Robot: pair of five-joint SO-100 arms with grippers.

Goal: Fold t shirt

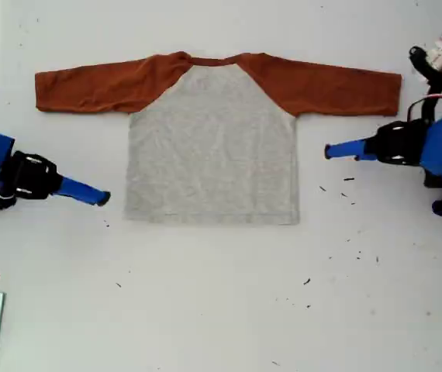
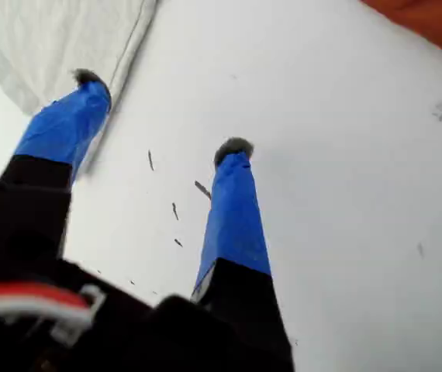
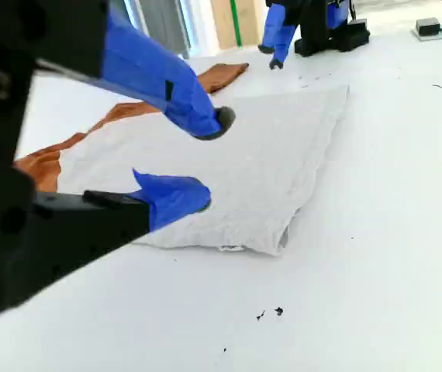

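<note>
The bare white table is lying nearest me. On it the t shirt is lying flat, sleeves stretching out, its print perhaps facing down. My first gripper is hovering spread just off the hem at the exterior view's right, and my second gripper is gaping likewise at the left. I'm planning on pinching both sleeve cuffs together, folding evenly inward.

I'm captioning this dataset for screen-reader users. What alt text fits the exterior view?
A small shirt with a grey body and rust-orange sleeves lies flat on a white table, sleeves spread out to both sides. A blue claw points at it from the view's left and another from the right; neither touches it.
</note>
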